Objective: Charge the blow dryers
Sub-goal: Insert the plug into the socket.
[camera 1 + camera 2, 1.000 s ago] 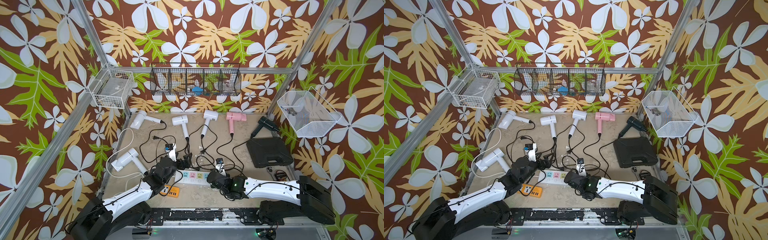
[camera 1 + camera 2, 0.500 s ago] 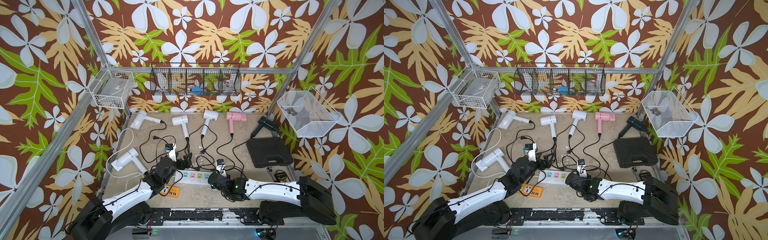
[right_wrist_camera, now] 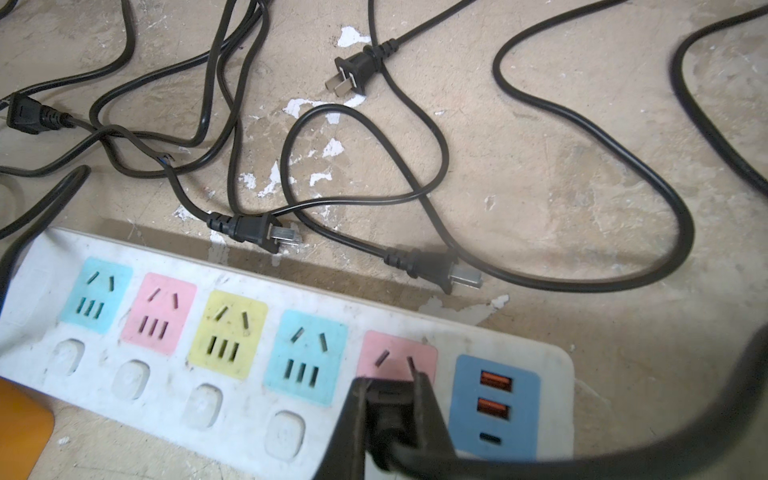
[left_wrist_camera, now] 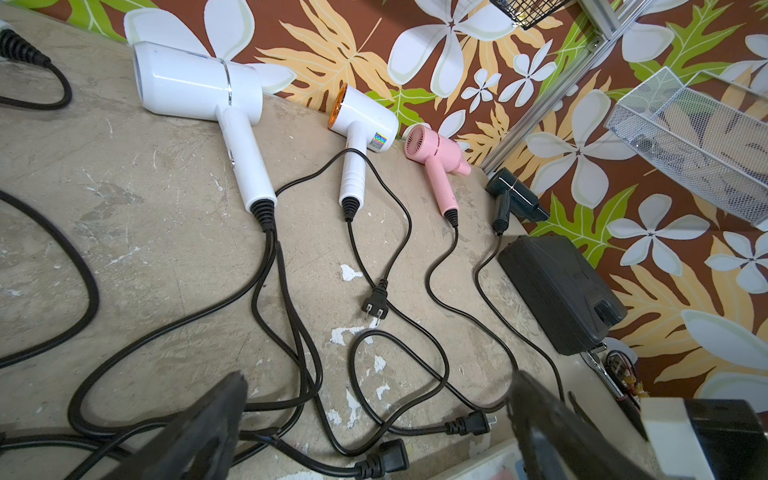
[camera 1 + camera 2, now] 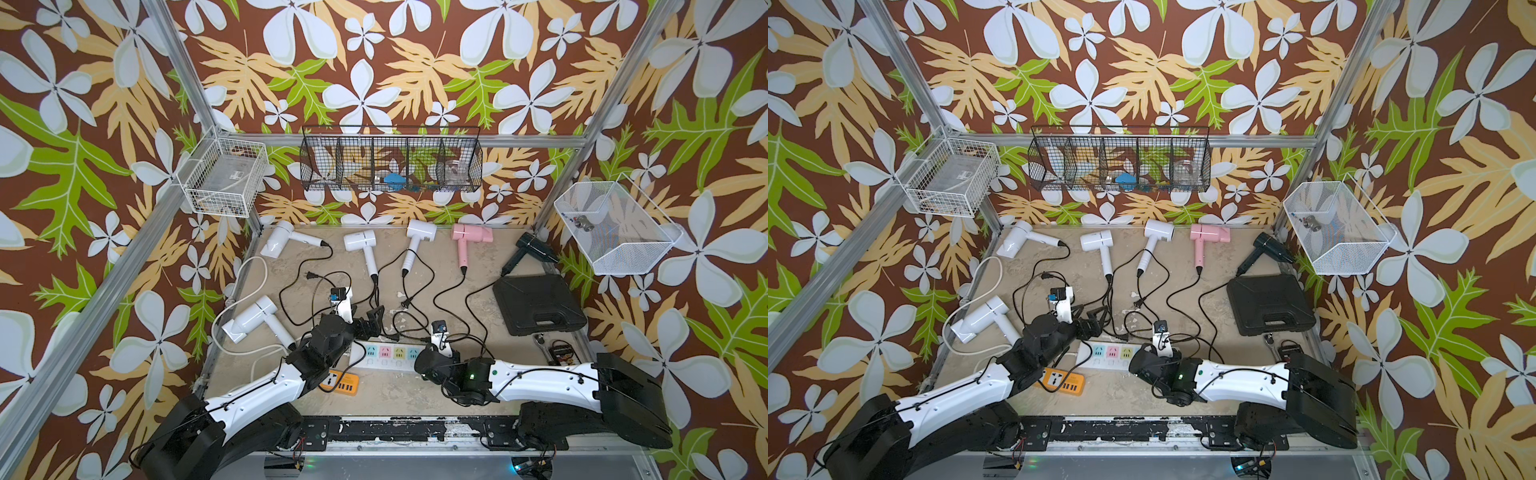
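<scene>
Several blow dryers lie along the back of the floor: three white ones [image 5: 360, 241], a pink one [image 5: 471, 235] and a black one [image 5: 534, 247]. Another white one [image 5: 251, 320] lies at the left. Their black cords tangle mid-floor, with loose plugs [image 3: 253, 230] beside the white power strip [image 3: 232, 419]. My right gripper [image 3: 390, 399] is shut on a black plug [image 3: 388, 415], pressed onto the strip's second pink socket [image 3: 399, 357]; whether its prongs are in is hidden. My left gripper [image 4: 378, 415] hangs open over the cords, holding nothing.
An orange power strip [image 5: 338, 382] lies in front of the white one, under my left arm. A black flat case [image 5: 538, 303] sits at the right, with small tools [image 5: 557, 353] before it. Wire baskets [image 5: 224, 178] hang on the walls.
</scene>
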Robot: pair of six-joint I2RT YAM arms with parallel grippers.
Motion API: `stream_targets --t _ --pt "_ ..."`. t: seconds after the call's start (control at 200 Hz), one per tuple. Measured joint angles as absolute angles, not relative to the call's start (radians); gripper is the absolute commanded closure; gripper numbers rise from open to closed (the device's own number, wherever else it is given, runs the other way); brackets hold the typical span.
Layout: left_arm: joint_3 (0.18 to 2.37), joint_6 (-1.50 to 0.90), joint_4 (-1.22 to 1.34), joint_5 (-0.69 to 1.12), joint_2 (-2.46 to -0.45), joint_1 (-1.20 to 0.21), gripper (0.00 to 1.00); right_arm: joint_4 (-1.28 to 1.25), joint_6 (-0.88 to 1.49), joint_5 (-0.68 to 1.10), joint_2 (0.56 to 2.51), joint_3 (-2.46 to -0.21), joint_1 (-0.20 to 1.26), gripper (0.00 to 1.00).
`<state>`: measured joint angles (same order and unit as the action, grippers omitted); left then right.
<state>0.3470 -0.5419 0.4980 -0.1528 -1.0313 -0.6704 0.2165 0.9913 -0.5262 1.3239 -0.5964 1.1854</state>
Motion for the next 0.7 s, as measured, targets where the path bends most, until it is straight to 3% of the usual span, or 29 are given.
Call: stream_targets --t 0.701 --pt "0.347 -0.542 0.498 -0.152 -1.029 -0.67 0.0 0.223 1.017 -0.584 1.389 -0.579 1.232 1.0"
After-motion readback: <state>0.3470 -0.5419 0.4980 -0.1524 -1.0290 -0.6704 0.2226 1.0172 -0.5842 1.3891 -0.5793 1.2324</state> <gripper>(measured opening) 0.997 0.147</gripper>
